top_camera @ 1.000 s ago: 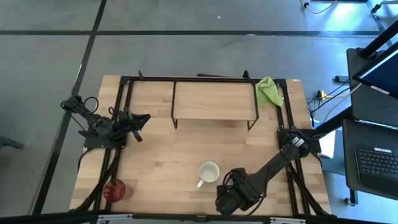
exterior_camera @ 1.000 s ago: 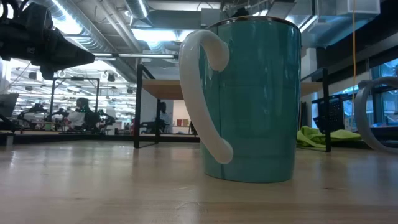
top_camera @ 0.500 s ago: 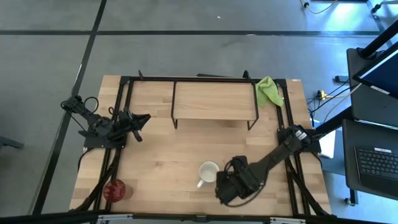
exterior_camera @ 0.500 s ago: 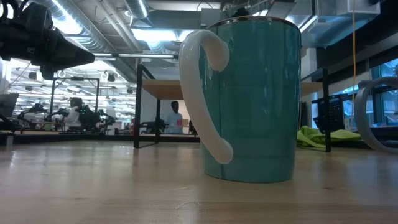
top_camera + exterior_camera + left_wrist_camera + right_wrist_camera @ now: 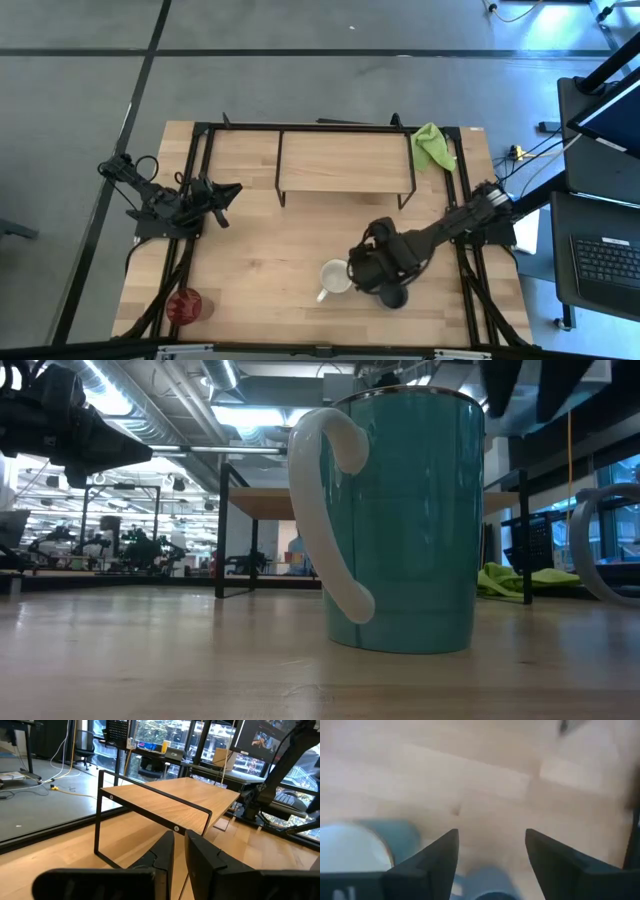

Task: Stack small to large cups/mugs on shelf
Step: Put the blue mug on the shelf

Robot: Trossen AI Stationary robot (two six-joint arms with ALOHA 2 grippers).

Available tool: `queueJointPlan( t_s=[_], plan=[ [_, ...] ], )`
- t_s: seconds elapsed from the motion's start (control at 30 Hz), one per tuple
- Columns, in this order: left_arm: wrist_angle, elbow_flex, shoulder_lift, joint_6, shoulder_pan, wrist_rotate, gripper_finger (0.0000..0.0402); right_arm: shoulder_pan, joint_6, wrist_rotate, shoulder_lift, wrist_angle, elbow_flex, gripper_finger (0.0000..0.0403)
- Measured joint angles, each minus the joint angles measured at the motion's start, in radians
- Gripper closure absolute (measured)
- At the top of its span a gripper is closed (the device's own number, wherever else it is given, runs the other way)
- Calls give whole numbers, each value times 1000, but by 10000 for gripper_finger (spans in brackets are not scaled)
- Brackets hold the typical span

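The mug [image 5: 336, 276] is white inside with a white handle [image 5: 325, 510] and teal outside. It stands upright on its base on the table, near the front. A small dark mug [image 5: 393, 297] stands just right of it. The red tumbler [image 5: 185, 305] stands at the near left corner. The shelf [image 5: 345, 163] stands bare at the far middle. My right gripper [image 5: 362, 270] is open and hovers above the table between the two mugs; the white rim [image 5: 350, 847] shows beside its fingers [image 5: 432, 857]. My left gripper [image 5: 225, 195] is shut and waits at the left.
A green cloth [image 5: 430, 145] lies at the far right corner beside the shelf's right leg. Black frame rails run along the table's left, right and far edges. Bare wood lies between the shelf and the mugs.
My right gripper has gone from the table's near edge toward the far edge and the white mug. The small dark mug, which it hid before, now shows standing on the table. The white mug and the tumbler have kept still.
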Motion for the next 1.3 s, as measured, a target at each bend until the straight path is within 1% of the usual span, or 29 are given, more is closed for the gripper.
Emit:
queueJointPlan(
  t_s=[0.07,0.2,0.3,0.37,0.5,0.6,0.73,0.83,0.93,1.07,1.23,1.3],
  plan=[
    [0,0,0,0,0,0,360,9,-130,-29,-29,-5,-35,171],
    [0,0,0,0,0,0,360,13,-350,-198,-88,-3,-138,171],
    [0,0,0,0,0,0,360,33,-405,-279,-143,-6,-206,171],
    [0,0,0,0,0,0,360,50,-428,-305,-169,-4,-227,171],
    [0,0,0,0,0,0,360,75,-545,-283,-199,18,-232,171],
    [0,0,0,0,0,0,360,90,-706,-275,-197,62,-232,171],
    [0,0,0,0,0,0,360,114,-963,-283,-185,142,-232,171],
    [0,0,0,0,0,0,360,127,-1090,-285,-179,151,-235,171],
    [0,0,0,0,0,0,360,135,-1145,-281,-179,197,-263,171],
    [0,0,0,0,0,0,360,135,-1159,-304,-178,350,-329,171],
    [0,0,0,0,0,0,360,123,-1139,-220,-177,359,-337,171],
    [0,0,0,0,0,0,360,115,-1150,-213,-178,389,-333,171]
  ],
)
